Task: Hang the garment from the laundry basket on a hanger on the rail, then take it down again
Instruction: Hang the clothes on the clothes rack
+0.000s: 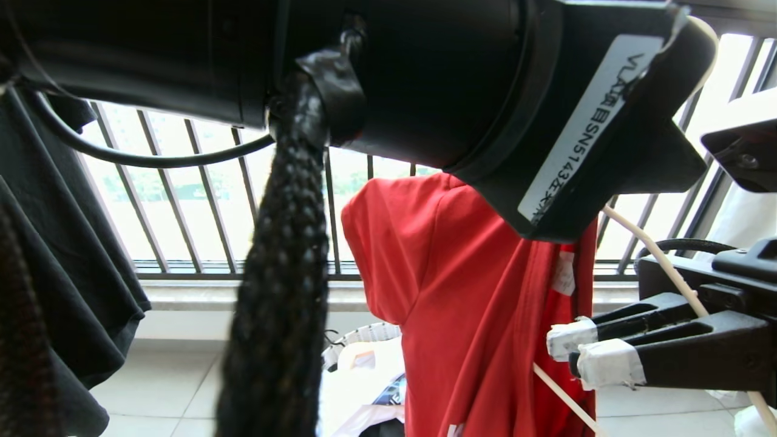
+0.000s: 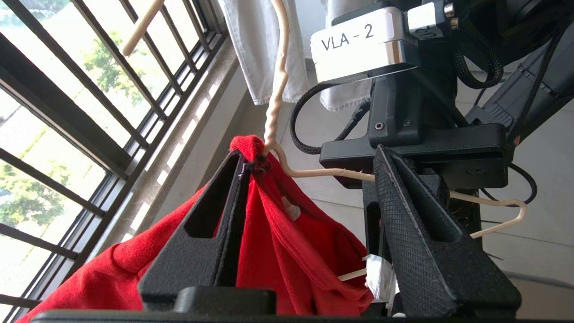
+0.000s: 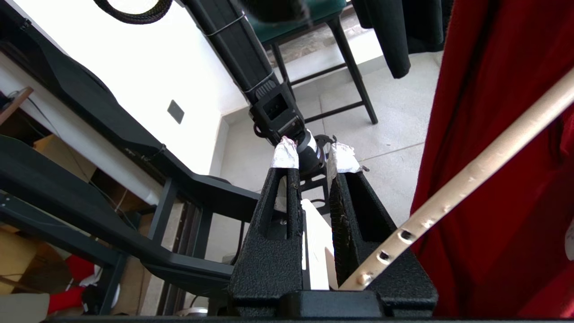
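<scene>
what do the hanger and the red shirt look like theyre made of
Hanger: looks like wire under a matte off-white coating, going by its thin rod and twisted neck; bare plastic is possible.
Shirt: soft matte knit, probably cotton jersey; it drapes in loose folds without any sheen.

The red T-shirt [image 1: 461, 291] is draped in folds over the thin off-white wire hanger [image 2: 314, 172], bunched up at the twisted neck, with one hanger arm poking out bare. Below and behind it you can just see the woven rim of the laundry basket [image 1: 364, 335] on the floor.
</scene>
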Motion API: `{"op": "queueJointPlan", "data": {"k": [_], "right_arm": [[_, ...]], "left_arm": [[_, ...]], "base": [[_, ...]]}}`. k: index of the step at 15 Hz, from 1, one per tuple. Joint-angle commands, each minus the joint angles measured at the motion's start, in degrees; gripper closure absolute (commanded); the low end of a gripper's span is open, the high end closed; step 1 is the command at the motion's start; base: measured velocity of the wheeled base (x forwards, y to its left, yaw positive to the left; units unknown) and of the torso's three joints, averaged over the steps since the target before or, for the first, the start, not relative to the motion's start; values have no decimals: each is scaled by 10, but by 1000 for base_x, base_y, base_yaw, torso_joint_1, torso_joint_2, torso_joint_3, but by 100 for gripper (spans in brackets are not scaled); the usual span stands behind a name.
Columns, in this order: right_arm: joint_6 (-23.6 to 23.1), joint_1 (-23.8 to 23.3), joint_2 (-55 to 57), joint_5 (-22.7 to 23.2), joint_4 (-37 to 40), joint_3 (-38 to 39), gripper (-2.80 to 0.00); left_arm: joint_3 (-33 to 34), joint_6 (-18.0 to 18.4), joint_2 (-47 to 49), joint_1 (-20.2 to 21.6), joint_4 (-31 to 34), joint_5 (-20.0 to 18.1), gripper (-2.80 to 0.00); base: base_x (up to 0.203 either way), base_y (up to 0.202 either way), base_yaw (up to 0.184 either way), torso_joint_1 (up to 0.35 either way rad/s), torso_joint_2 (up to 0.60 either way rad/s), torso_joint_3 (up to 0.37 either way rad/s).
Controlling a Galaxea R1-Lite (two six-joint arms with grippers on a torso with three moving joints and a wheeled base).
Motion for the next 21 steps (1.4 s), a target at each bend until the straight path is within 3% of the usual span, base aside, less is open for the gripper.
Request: {"op": "queueJointPlan", "data": {"k": [1, 7, 10, 11, 12, 14, 16, 18, 21], "right_arm": [[1, -3, -1, 3, -1, -1, 0], [1, -9, 0, 3, -1, -3, 0], [1, -11, 0, 3, 0, -3, 0], [1, -11, 2, 3, 0, -3, 0], [1, -11, 6, 3, 0, -3, 0], [1, -11, 19, 3, 0, -3, 0], [1, -11, 28, 2, 1, -3, 0], [1, -10, 49, 3, 3, -16, 0], [0, -10, 90, 14, 80, -94, 0]], "left_arm": [[4, 0, -17, -3, 32, 9, -280], [47, -22, -65, -4, 57, 43, -280], [100, -34, -107, 7, 57, 61, -280], [135, -40, -131, 17, 57, 61, 0], [179, -44, -153, 32, 56, 62, 0], [253, -65, -193, 102, 51, 54, 0], [337, -106, -240, 160, 1, -1, 0], [441, -130, -297, 225, -95, -72, 0], [468, -155, -305, 351, -153, -153, 0]], "base": [[0, 0, 0, 0, 0, 0], [0, 0, 0, 0, 0, 0], [0, 0, 0, 0, 0, 0], [0, 0, 0, 0, 0, 0], [0, 0, 0, 0, 0, 0], [0, 0, 0, 0, 0, 0], [0, 0, 0, 0, 0, 0], [0, 0, 0, 0, 0, 0], [0, 0, 0, 0, 0, 0]]}}
